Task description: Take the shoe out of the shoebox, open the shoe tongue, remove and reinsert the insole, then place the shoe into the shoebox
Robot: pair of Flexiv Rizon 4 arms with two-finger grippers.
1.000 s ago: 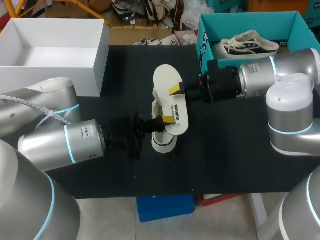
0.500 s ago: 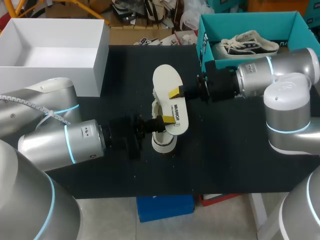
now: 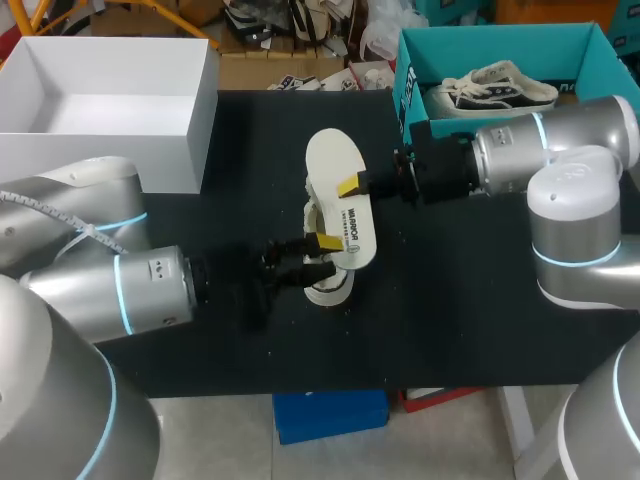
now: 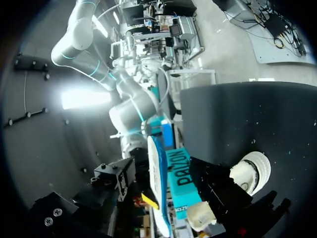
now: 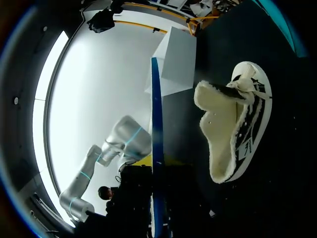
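Note:
The cream insole stands tilted over the pale shoe, which lies mid-table on the black mat. My right gripper is shut on the insole's right edge. In the right wrist view the insole runs edge-on between that gripper's fingers, with the fleece-lined shoe beside it. My left gripper is open at the insole's near end, its fingers spread. In the left wrist view the insole stands between the spread fingers of the left gripper, and the shoe's white end lies beside it.
A teal shoebox at the back right holds a second shoe. A white open box sits at the back left. Black mat lies bare in front of and to the right of the shoe.
My left gripper has opened, let go of the insole's near end and drawn back a little to the left. My right gripper closed on the insole's edge and keeps holding it.

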